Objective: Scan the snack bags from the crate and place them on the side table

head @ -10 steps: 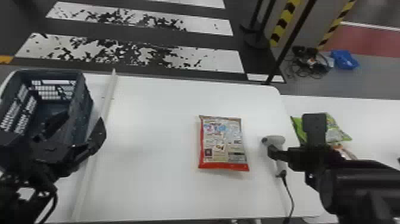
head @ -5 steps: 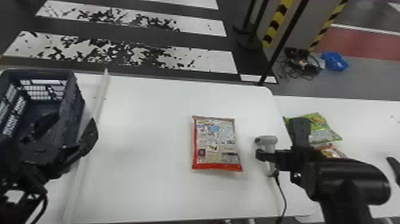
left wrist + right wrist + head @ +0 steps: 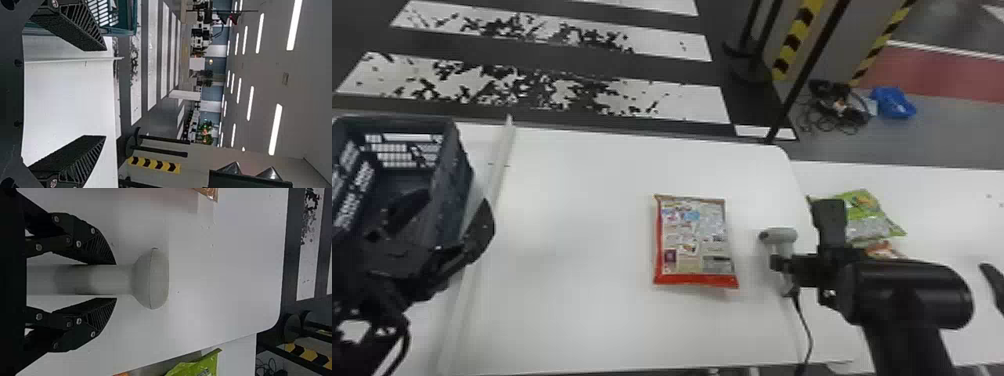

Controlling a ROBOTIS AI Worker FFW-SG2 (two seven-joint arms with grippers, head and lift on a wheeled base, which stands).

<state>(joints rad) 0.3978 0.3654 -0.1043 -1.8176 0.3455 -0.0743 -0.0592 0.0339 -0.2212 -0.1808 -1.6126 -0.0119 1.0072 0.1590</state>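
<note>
So, biggest first: my white table (image 3: 572, 320) runs across the middle, with one side table (image 3: 947, 200) past its right edge. One crate (image 3: 463, 172) stands toward the far left corner; can't tell what's inside. My left gripper (image 3: 105, 93) is beside it, fingers spread wide with nothing between them.

The bag to deal with, one red-edged snack bag (image 3: 694, 240), lies flat on the table, nearer the right edge than the left. Looks light and puffy, so I'd guess soft, slippery film over stuff that crushes easily. I'd go for its long sides around the middle with a gentle squeeze; pinching a corner would probably let it swing or slip.

Two more bags are on the side table, near the main table's right edge: one green bag (image 3: 867, 220) and one orange bag (image 3: 884, 249), partly hidden. Smallest item is my one scanner (image 3: 150, 280), near the table's right edge, with my right gripper (image 3: 116, 281) clamped on its handle.
</note>
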